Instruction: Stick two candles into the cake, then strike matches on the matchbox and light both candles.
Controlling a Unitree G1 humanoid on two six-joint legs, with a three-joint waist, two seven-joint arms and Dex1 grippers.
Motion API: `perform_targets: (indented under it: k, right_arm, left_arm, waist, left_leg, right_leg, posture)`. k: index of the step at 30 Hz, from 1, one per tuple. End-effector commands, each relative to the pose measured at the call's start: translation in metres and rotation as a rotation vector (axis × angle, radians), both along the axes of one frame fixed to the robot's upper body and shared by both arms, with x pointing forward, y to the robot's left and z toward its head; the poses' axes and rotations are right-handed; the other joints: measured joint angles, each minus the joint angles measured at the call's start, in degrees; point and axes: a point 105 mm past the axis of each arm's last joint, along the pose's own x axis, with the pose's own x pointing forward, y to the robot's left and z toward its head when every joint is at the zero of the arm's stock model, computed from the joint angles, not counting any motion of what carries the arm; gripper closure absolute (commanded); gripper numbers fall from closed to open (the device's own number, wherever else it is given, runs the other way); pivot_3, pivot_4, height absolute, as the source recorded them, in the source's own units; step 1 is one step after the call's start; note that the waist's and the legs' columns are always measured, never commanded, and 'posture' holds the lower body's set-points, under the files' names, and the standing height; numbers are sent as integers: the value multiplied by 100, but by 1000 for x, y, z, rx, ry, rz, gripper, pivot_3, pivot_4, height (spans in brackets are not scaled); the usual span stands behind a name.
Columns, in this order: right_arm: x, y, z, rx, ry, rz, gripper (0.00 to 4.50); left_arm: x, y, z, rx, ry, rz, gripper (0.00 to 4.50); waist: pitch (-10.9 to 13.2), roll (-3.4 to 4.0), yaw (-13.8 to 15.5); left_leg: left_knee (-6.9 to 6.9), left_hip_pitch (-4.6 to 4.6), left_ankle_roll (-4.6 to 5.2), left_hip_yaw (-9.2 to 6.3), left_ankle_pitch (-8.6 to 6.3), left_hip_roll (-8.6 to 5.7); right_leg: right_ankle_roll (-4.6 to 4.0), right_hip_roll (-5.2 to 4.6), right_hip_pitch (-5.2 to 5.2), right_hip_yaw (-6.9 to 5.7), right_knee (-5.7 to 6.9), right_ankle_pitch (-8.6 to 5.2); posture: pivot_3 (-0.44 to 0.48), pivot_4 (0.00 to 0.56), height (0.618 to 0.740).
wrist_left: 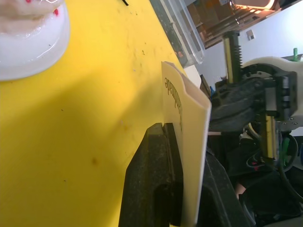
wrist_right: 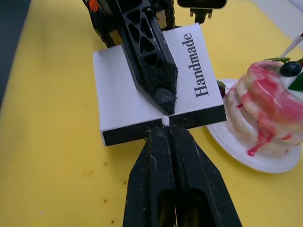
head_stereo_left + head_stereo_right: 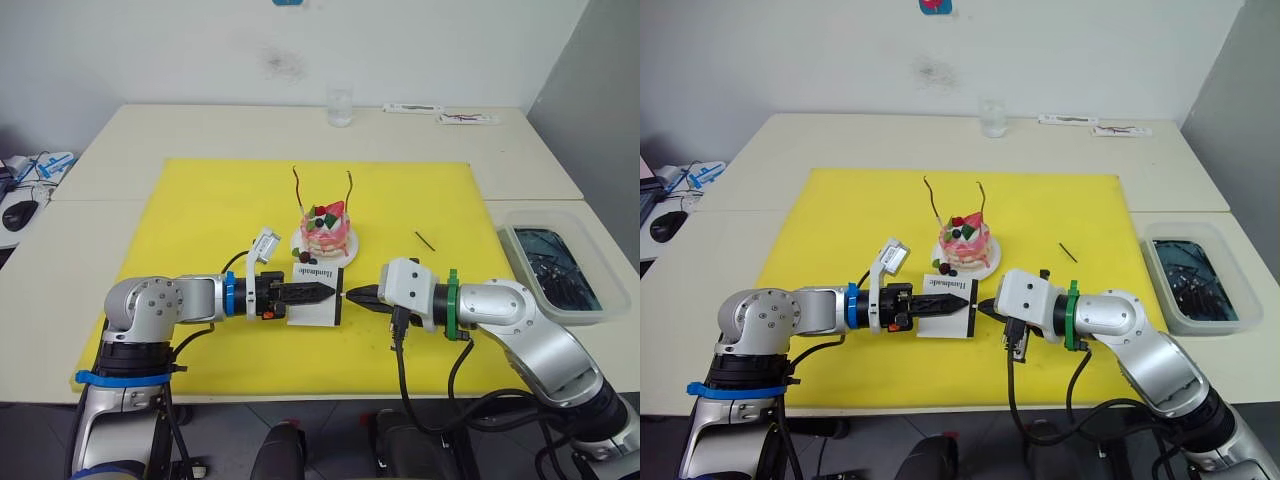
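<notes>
Left gripper [image 3: 945,305] clamped on white matchbox [image 2: 156,101], right gripper [image 2: 165,130] pinching match with pale tip [image 2: 165,121] against black strip, just in front of cake [image 3: 965,243] holding both candles [image 3: 932,200], on yellow mat [image 3: 820,220].

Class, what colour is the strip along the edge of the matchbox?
Black, on an otherwise white matchbox; the strip shows best in the right wrist view.
</notes>
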Motion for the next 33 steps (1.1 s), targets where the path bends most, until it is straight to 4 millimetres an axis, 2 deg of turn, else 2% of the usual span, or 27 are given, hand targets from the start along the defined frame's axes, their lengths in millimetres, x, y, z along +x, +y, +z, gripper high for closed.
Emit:
perform_targets:
  k: [1,28,31,33]
  right_arm:
    - [3,4,8,12,-53,4,4479]
    - [7,15,-9,-102,-70,102,4479]
    - [0,17,-15,-131,-53,156,4479]
    - [-9,13,-18,-169,-41,206,4479]
  left_arm:
    - [-2,-1,6,-15,-29,-11,4500]
    - [-1,-12,8,-51,-62,-8,4500]
    - [4,-14,14,-65,-103,12,4500]
    - [12,-9,29,-73,-160,42,4500]
  waist:
    - [0,0,1]
    - [0,0,0]
    - [0,0,2]
    - [0,0,4]
  left_leg:
    - [0,0,0,0,0,0]
    - [17,-1,0,0,0,0]
    - [17,-1,0,0,0,0]
    - [19,-3,0,0,0,0]
  right_leg:
    - [0,0,0,0,1,0]
    - [4,0,3,0,8,3]
    - [4,0,3,1,7,3]
    - [5,0,3,1,7,3]
  posture:
    - [0,150,740]
    - [0,150,740]
    - [0,150,740]
    - [0,150,740]
